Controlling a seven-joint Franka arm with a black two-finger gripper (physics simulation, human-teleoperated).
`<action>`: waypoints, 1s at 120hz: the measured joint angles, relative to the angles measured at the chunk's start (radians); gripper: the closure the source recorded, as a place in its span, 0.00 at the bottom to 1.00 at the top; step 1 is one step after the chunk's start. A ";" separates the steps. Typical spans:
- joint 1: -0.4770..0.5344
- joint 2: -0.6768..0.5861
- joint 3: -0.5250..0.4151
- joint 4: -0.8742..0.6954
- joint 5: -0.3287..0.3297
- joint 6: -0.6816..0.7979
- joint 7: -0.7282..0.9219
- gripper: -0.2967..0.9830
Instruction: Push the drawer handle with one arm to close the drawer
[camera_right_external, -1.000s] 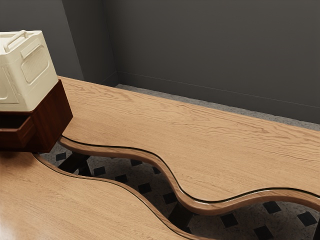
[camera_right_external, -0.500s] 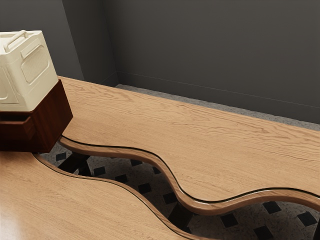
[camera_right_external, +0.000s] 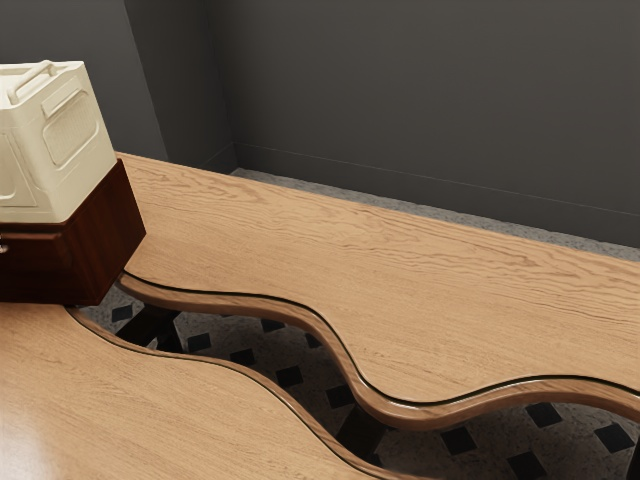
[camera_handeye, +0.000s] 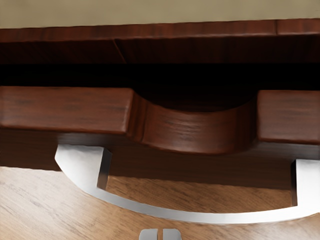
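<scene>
My hand is closed, fingertips nearly together near the curved handle. The handle's drawer stands slightly open in the dark cabinet on the table; a cream crate sits on top.

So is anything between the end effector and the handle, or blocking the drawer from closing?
Nothing visible between the end effector and handle, nor in the gap between drawer and cabinet, though it's dark in there.
</scene>
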 joint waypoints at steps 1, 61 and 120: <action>0.000 0.002 0.000 0.002 0.000 0.001 0.000 0.85; 0.003 0.059 -0.021 0.069 0.003 0.015 0.013 0.85; 0.015 -0.409 -0.068 -0.181 -0.070 -0.348 0.021 0.50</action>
